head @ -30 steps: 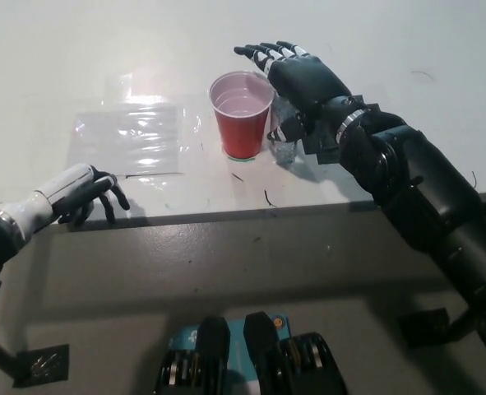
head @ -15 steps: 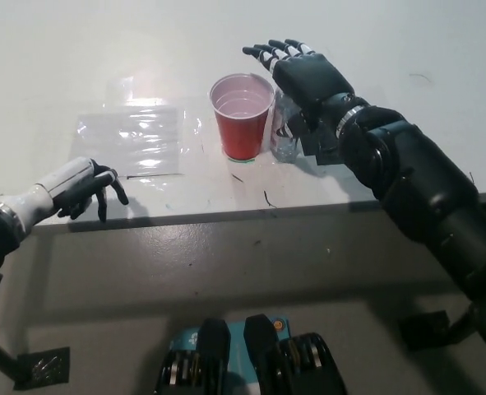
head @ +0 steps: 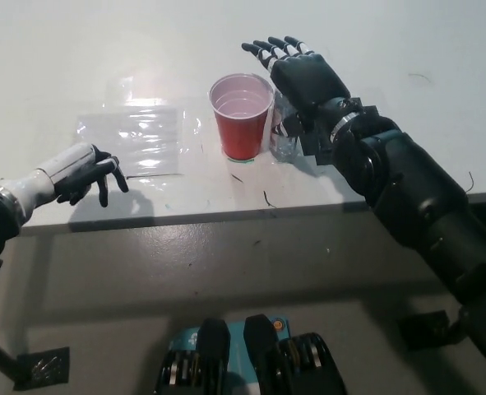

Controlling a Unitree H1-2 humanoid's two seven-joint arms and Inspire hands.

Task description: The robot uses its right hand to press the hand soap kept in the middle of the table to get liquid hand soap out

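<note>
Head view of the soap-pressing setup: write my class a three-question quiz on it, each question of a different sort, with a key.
1. True or false: the right hand is open beside the clear soap bottle.
2. What stands directly left of the bottle in the picture? A) red cup B) blue bowl C) metal can
3. Fill in: the white left hand rests at the near edge of the ____.

Key:
1. True.
2. A, the red cup.
3. Table, beside the clear plastic sheet.
</note>
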